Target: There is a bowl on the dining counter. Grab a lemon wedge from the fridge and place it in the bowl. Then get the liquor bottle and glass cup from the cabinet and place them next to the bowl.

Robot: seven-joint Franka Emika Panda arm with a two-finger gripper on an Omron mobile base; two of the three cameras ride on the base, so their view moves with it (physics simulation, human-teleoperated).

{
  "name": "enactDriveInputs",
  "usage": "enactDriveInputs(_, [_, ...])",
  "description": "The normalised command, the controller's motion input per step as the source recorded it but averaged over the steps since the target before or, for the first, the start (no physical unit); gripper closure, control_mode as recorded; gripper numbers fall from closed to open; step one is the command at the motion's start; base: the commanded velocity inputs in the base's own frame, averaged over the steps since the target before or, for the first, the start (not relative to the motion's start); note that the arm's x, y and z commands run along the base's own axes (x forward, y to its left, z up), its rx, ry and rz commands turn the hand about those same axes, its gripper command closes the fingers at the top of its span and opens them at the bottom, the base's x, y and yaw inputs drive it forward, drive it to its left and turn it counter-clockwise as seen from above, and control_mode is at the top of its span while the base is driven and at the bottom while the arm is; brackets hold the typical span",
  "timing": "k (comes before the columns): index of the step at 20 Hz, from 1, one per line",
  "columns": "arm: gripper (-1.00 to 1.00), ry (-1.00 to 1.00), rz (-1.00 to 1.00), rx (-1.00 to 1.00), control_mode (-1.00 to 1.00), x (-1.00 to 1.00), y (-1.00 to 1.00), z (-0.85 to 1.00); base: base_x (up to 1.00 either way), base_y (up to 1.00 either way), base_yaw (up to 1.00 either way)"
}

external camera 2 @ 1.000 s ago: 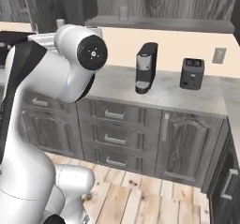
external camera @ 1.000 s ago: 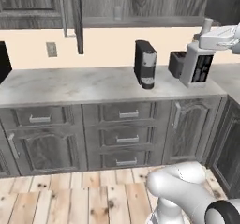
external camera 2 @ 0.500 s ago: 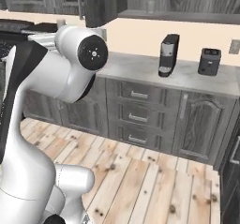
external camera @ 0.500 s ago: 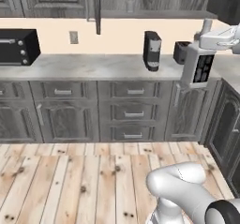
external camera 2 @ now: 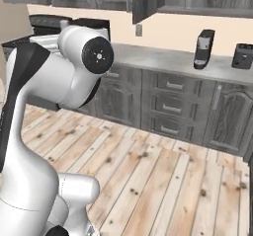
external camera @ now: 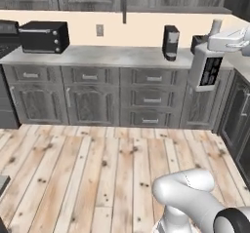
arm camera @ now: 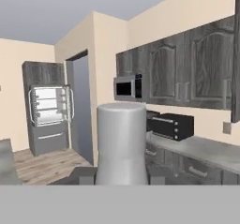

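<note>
Gripped in the end effector [arm camera: 121,177] is the liquor bottle [external camera: 207,66]; its jaws sit partly closed on either side of the bottle's pale neck, which rises right in front of the hand camera. From the left base view the bottle hangs upright below the white hand, its black label facing out, held high in the air just in front of the kitchen counter and off to the right of the coffee machine [external camera: 170,42].

Beyond the bottle, the kitchen counter runs along the wall with grey drawers [external camera: 152,99] under it. On it, left of the bottle, stand the coffee machine and, well further left, a black toaster oven [external camera: 44,36]. Above the kitchen counter the cabinet [external camera 2: 148,0] has its door swung open; I cannot tell what remains on its shelf.

Farthest off, past the toaster oven and a microwave [arm camera: 128,88], the fridge [arm camera: 47,107] stands with its doors open, white shelves showing.

Judging from this, the bottle is in transit and the bowl is nowhere near. The risks: the grip is on a slim neck, so a sharp turn of the base could swing or slip the bottle; held this high, a drop would likely break it. The open cabinet door is also something the raised arm could clip.
</note>
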Motion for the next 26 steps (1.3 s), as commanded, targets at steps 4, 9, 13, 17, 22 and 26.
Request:
enactDriveInputs(4, [1.0,0.0,0.0,0.0,1.0,0.0,0.0,0.0,-1.0,0.61,0.16])
enactDriveInputs(9, [1.0,0.0,0.0,0.0,1.0,0.0,0.0,0.0,-1.0,0.62,0.16])
enactDriveInputs(13, [1.0,0.0,0.0,0.0,1.0,0.0,0.0,0.0,-1.0,0.64,0.16])
enactDriveInputs(17, [1.0,0.0,0.0,0.0,1.0,0.0,0.0,0.0,-1.0,0.68,0.15])
enactDriveInputs(22, [1.0,0.0,0.0,0.0,1.0,0.0,0.0,0.0,-1.0,0.71,0.14])
enactDriveInputs(26, [1.0,0.0,0.0,0.0,1.0,0.0,0.0,0.0,-1.0,0.72,0.14])
